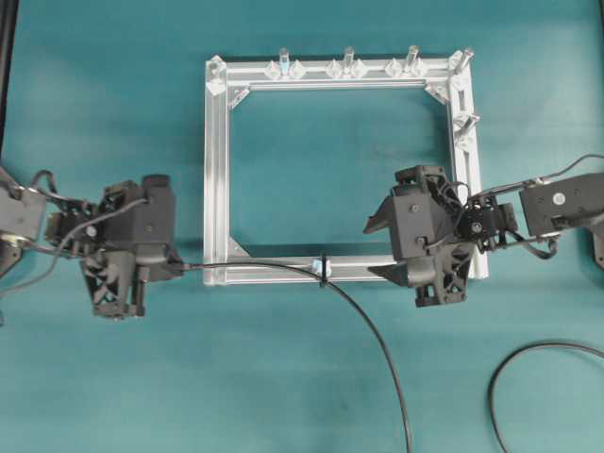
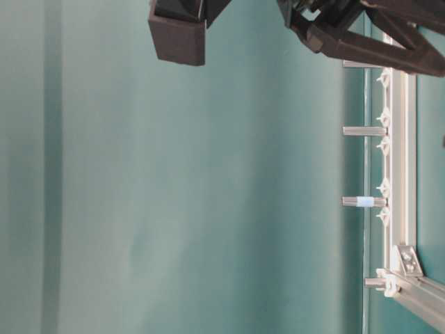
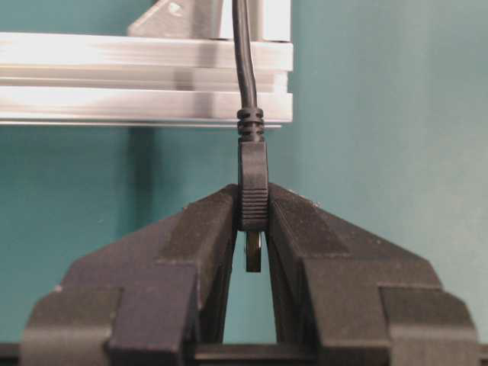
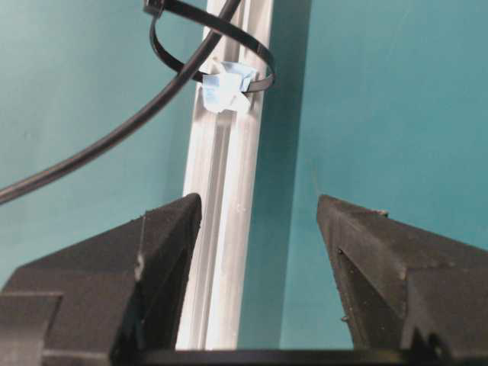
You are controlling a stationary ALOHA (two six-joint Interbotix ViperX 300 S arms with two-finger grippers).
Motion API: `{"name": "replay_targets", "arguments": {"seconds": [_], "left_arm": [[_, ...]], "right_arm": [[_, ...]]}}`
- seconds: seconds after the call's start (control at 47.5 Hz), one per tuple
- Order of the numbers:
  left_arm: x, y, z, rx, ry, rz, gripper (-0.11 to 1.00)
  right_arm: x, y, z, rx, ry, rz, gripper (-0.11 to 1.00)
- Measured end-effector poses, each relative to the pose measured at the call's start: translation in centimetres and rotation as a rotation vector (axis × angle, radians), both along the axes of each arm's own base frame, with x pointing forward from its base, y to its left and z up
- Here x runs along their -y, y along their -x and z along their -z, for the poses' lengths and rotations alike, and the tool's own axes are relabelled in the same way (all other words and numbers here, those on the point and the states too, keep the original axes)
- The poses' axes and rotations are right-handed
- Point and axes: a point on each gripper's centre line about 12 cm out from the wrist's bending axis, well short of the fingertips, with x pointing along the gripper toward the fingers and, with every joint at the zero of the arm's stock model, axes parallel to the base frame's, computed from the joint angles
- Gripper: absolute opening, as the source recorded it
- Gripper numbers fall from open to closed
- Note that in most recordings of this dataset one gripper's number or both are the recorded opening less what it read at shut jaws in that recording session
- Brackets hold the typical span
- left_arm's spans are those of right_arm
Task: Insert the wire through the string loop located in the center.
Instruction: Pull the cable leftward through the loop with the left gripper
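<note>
Pinching the wire (image 3: 252, 152) at its plug, my left claw (image 3: 252, 229) sits beside the frame; the string loop (image 1: 323, 267) lies rightward along the wire's axis, nearer my spread right claw (image 4: 259, 221).

1. Even, bright light from above; soft shadows fall on the teal bench (image 1: 113, 377).
2. The aluminium frame (image 3: 145, 76) glares pale in the left wrist view.
3. Near fingers (image 4: 152, 252) look slightly soft.
</note>
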Motion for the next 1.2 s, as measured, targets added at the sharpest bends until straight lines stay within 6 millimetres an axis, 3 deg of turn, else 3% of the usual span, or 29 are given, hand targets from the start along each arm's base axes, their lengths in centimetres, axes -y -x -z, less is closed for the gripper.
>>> {"name": "replay_targets", "arguments": {"seconds": [0.168,1.095,1.137,1.201], "left_arm": [[0.19,-1.00,0.53,0.005,-0.001,0.000,0.15],[0.18,-0.93,0.75,-0.015,0.011,-0.020,0.14],[0.18,-0.85,0.80,-0.022,0.010,-0.019,0.20],[0.13,-0.74,0.85,-0.040,0.007,-0.019,0.37]], "right_arm": [[-0.05,0.00,0.00,0.000,0.000,-0.002,0.65],[0.00,0.00,0.00,0.000,0.001,-0.001,0.65],[-0.05,0.00,0.00,0.000,0.000,-0.002,0.65],[0.00,0.00,0.00,0.000,0.000,0.000,0.65]]}}
